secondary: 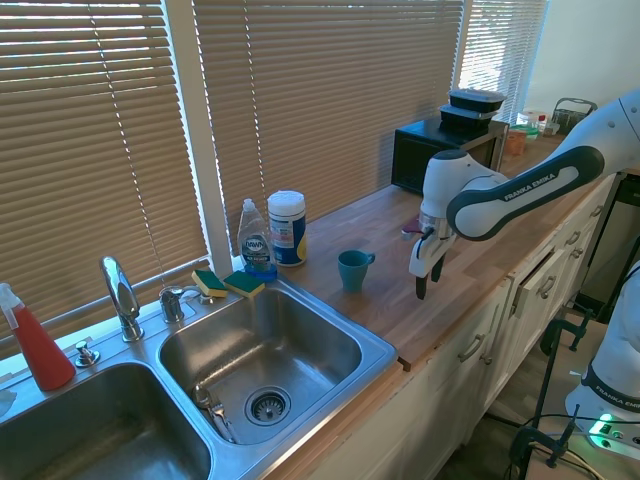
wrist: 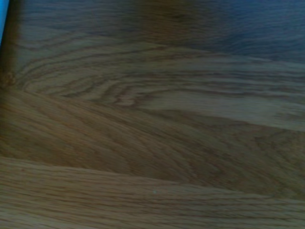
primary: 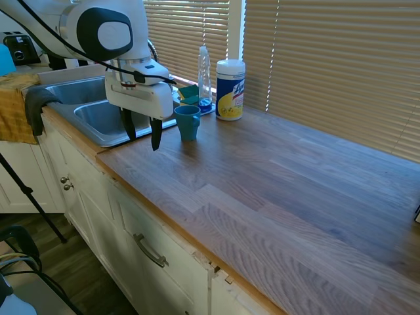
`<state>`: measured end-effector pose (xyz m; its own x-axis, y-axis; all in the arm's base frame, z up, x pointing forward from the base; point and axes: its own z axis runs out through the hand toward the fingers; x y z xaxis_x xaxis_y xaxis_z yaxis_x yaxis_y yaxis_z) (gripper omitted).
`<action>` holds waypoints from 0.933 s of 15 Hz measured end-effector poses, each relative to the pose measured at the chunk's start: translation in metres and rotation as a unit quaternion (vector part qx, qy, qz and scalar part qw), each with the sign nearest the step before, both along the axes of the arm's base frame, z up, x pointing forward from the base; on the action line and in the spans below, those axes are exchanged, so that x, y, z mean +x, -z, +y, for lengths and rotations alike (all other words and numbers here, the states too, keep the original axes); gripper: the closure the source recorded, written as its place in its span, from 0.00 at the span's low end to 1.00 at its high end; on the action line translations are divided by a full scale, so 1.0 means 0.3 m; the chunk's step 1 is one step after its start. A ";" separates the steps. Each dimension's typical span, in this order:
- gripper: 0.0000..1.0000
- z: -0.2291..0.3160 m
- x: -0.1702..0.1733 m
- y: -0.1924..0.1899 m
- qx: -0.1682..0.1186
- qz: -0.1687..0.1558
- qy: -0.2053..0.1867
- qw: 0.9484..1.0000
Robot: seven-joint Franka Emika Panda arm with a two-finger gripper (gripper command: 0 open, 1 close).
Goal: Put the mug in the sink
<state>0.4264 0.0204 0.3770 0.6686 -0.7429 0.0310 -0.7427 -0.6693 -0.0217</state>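
Note:
The mug (primary: 188, 122) (secondary: 352, 270), a small teal cup with its handle turned away from the sink, stands upright on the wooden counter, a short way from the sink's rim. The sink (primary: 98, 121) (secondary: 378, 350) is a steel double basin set into the counter. My gripper (primary: 143, 141) (secondary: 428, 283) hangs open, fingers pointing down, well above the counter. It is beside the mug on the counter's front-edge side and touches nothing. The wrist view shows wood grain and a pale blue sliver (wrist: 2, 19) at one edge.
A white wipes canister (primary: 230, 90) (secondary: 287, 228) and a dish soap bottle (primary: 205, 77) (secondary: 256, 240) stand behind the mug by the blinds. Two sponges (secondary: 228, 284) lie on the sink's back rim near the faucet (secondary: 120, 297). A yellow towel (primary: 16, 108) hangs at the sink's far side.

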 end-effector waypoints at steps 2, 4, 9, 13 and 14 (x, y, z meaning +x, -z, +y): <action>0.00 0.000 0.000 0.001 0.000 0.000 0.000 1.000; 0.00 0.001 0.008 -0.011 0.000 -0.004 0.000 1.000; 0.00 0.083 0.086 -0.136 0.016 -0.032 0.056 0.998; 0.00 0.151 0.204 -0.199 0.032 -0.046 0.139 0.989; 0.00 0.162 0.241 -0.213 0.037 -0.050 0.163 0.985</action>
